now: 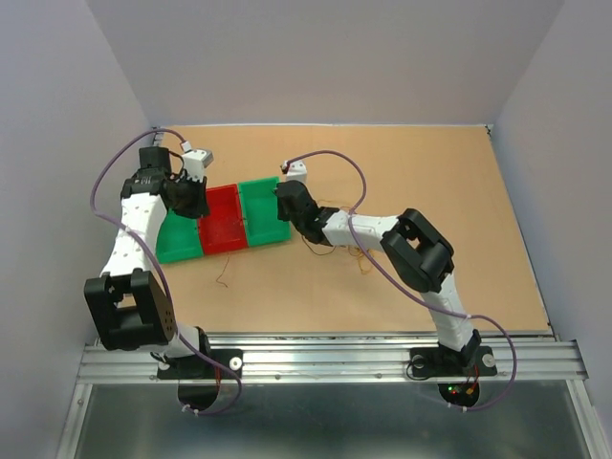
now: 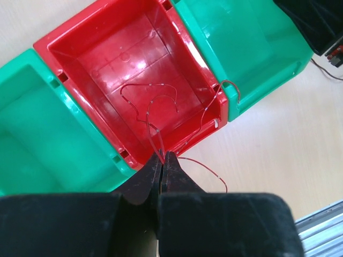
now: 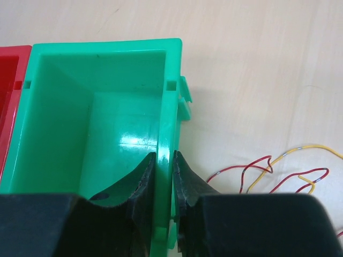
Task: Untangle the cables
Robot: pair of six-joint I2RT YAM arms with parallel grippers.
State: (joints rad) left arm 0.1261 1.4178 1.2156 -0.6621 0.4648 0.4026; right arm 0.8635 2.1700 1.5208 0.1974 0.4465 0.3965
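**A:** What has the left pincer got?

**B:** The left pincer (image 2: 162,156) is clenched on a red wire (image 2: 155,93), well above the bins. From the tips the wire hangs down into the red bin and curls over its floor. One loop hangs over the wall on the green bin (image 2: 241,48) side. Another loop lies on the table (image 2: 278,139), just beside the red bin.

**A:** And the right one?

**B:** The right pincer (image 3: 163,166) grasps the green bin's side wall. One finger (image 3: 142,187) is inside and the other outside, both pressed against the plastic.

**A:** What lies around them?

**B:** Three bins stand in a row, touching, with the left green bin (image 2: 32,134) on the red bin's far side. Loose wires (image 3: 278,166), red and yellow, sprawl on the table just outside the gripped wall.

**A:** Is anything in the way?

**B:** From above, the right arm (image 1: 363,229) covers part of those loose wires, so their full spread cannot be told.

**A:** What does each view add?

**B:** Only the left wrist view shows the wire inside the red bin, which is too fine to make out from above. Only the right wrist view shows the grip on the wall and the loose wires' colours. The top and left wrist views both show a single strand (image 1: 226,277) on the table, nearer the arm bases than the red bin and apart from the rest.
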